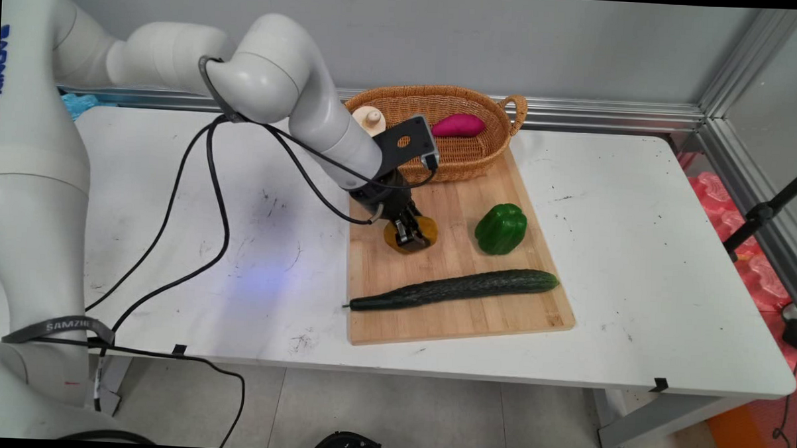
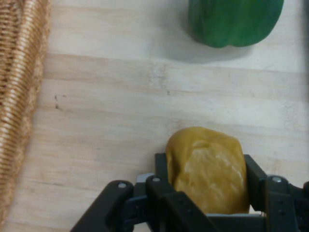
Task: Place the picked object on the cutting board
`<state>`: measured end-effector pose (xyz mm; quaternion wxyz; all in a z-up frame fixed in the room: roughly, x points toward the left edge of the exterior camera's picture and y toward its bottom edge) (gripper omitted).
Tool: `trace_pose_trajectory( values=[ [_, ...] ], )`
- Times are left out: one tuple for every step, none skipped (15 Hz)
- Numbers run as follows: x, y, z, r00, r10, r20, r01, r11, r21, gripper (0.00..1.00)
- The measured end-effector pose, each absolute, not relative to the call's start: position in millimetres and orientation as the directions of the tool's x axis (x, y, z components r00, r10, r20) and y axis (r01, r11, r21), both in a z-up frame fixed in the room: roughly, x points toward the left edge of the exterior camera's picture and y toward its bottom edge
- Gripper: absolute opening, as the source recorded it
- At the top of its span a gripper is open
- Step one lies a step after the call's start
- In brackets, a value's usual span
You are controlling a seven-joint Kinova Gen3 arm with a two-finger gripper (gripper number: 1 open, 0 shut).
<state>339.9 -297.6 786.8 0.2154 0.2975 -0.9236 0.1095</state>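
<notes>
Between jaws, board-centre: yellow lump

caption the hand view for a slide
Hand closed on a yellow potato above the cutting board, green pepper beyond.

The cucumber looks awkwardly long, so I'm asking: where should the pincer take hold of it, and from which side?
Grip the cucumber near its middle, coming from above with the fingers across its narrow width. It lies flat on the cutting board, clear of the green pepper.

Woven wicker basket beside a smooth, pale wooden board.
</notes>
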Motion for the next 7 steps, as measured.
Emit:
trace_pose_trajectory(
  values=[
    [339.5,-297.6,784.1,-0.727,-0.506,0.465,-0.600,0.797,-0.071,0.00],
    [339.0,-297.7,781.9,-0.722,-0.510,0.467,-0.604,0.794,-0.067,0.00],
    [338.5,-297.6,780.0,-0.719,-0.513,0.469,-0.606,0.793,-0.063,0.00],
    [337.7,-297.8,778.4,-0.715,-0.515,0.472,-0.609,0.791,-0.059,1.00],
    [336.9,-298.0,777.0,-0.712,-0.518,0.475,-0.611,0.789,-0.055,1.00],
    [336.0,-298.2,776.3,-0.709,-0.520,0.477,-0.613,0.788,-0.053,1.00],
    [335.1,-298.8,776.0,-0.706,-0.521,0.480,-0.615,0.787,-0.049,1.00]
  ],
)
